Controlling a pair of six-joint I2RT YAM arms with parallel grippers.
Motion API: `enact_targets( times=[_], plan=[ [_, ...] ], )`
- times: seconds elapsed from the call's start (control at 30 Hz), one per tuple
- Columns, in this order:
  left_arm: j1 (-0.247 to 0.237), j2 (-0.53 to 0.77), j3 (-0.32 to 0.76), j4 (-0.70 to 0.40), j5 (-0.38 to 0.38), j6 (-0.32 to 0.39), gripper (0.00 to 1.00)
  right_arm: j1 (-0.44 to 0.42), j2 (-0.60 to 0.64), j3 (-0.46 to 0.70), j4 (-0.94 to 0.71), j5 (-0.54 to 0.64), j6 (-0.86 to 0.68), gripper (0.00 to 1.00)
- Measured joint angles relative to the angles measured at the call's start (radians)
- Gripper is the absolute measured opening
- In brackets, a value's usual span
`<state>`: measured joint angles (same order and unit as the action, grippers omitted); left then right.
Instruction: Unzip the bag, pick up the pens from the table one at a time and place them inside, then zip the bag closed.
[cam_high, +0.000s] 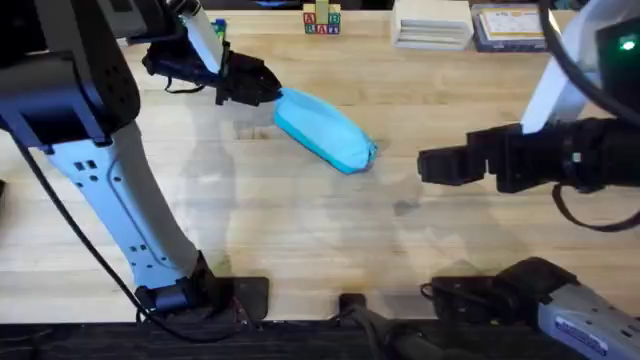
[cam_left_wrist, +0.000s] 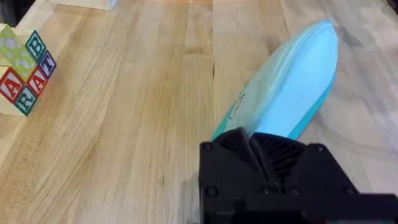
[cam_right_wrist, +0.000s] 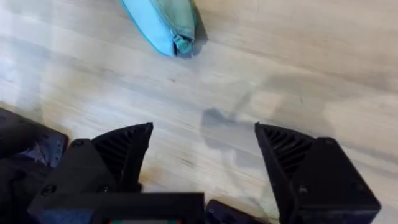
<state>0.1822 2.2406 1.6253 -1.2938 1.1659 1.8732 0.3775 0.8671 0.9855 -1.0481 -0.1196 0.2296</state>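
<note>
The light-blue bag (cam_high: 322, 132) lies slantwise on the table (cam_high: 300, 220), back of centre. My left gripper (cam_high: 265, 88) is at the bag's far-left end; in the left wrist view its black fingers (cam_left_wrist: 252, 149) are pressed together over that tip of the bag (cam_left_wrist: 292, 81), hiding it. My right gripper (cam_high: 430, 165) hovers to the right of the bag, apart from it. In the right wrist view it (cam_right_wrist: 204, 127) stands wide open over bare wood, with the bag's other end (cam_right_wrist: 163, 23) ahead of it. The pens are out of view.
Lettered toy blocks (cam_high: 321, 20) (cam_left_wrist: 25, 71) stand at the table's back edge. A white box (cam_high: 432, 22) and a flat printed box (cam_high: 510, 25) sit at the back right. Bare wood stretches in front of the bag.
</note>
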Motion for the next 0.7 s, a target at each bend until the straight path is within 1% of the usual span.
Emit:
enact_targets(
  times=[0.2,0.3,0.5,0.67,0.7],
  plan=[
    [0.000,0.000,0.000,0.000,0.000,0.000,0.042,0.003,-0.019,0.062,0.001,0.000,-0.053,0.998],
    [0.000,0.000,0.000,0.000,0.000,0.000,0.042,0.025,-0.019,0.093,0.024,0.000,-0.111,0.998],
    [0.000,0.000,0.000,0.000,0.000,0.000,0.042,0.032,-0.019,0.107,0.096,0.000,-0.148,0.998],
    [0.000,0.000,0.000,0.000,0.000,0.000,0.042,0.032,-0.019,0.108,0.117,0.000,-0.159,0.998],
    [0.000,0.000,0.000,0.000,0.000,0.001,0.058,0.032,-0.019,0.108,0.117,0.000,-0.160,0.998]
  ],
)
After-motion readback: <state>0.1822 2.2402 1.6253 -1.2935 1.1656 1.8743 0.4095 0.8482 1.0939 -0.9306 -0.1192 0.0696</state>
